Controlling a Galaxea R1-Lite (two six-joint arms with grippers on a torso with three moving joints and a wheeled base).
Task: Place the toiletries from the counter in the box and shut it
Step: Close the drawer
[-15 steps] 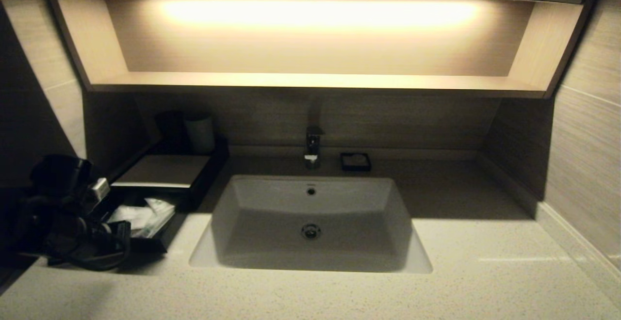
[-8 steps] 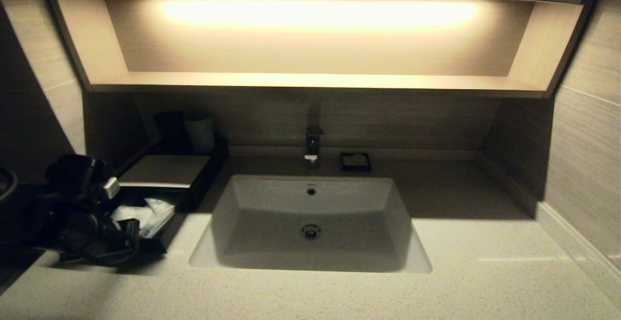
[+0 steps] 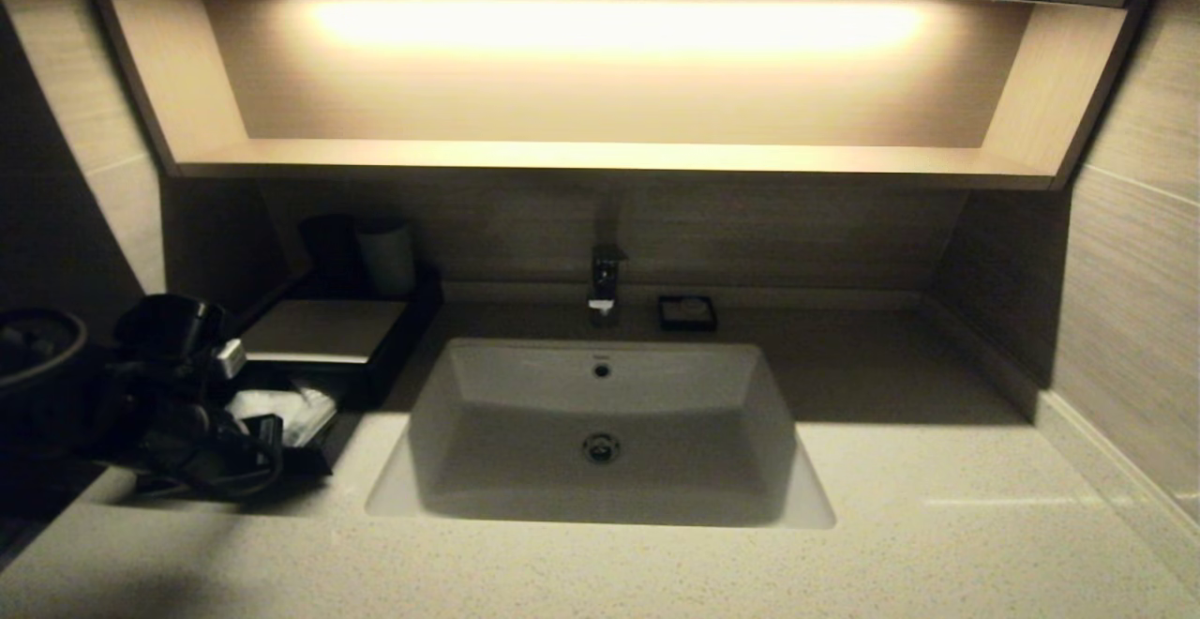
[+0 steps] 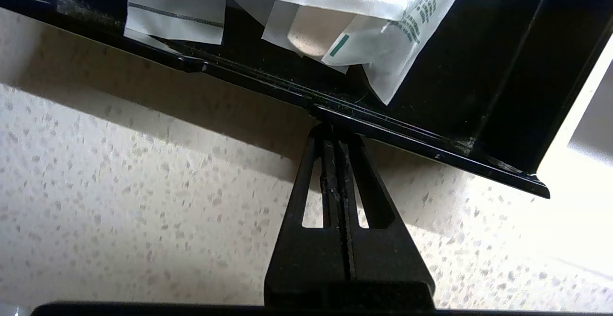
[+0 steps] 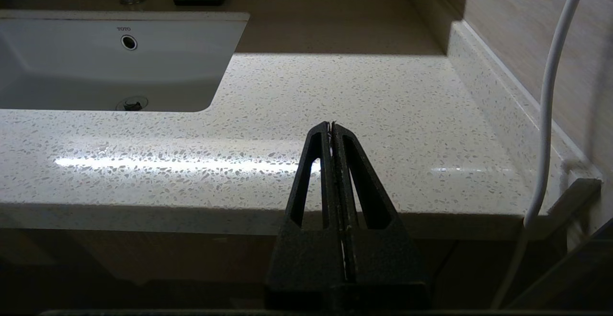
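Observation:
A black box (image 3: 373,368) stands on the counter left of the sink. Its near half is open and holds several white toiletry packets (image 3: 281,405). A grey flat lid (image 3: 323,328) covers its far half. My left gripper (image 3: 274,433) is shut and empty, low at the box's near edge. In the left wrist view the fingertips (image 4: 335,127) touch the box's front rim (image 4: 431,144), with the packets (image 4: 306,0) just beyond. My right gripper (image 5: 331,124) is shut and empty, held off the counter's front edge to the right of the sink, out of the head view.
A white sink (image 3: 600,431) with a tap (image 3: 605,281) fills the middle of the speckled counter (image 3: 937,506). A black soap dish (image 3: 687,311) sits behind it. Two cups (image 3: 384,255) stand behind the box. A white cable (image 5: 546,115) hangs by the right wall.
My left arm has moved right and forward, bringing the shut gripper up to the box's near edge. The box's near half and the packets have shifted slightly toward the far half; the right arm looks unchanged.

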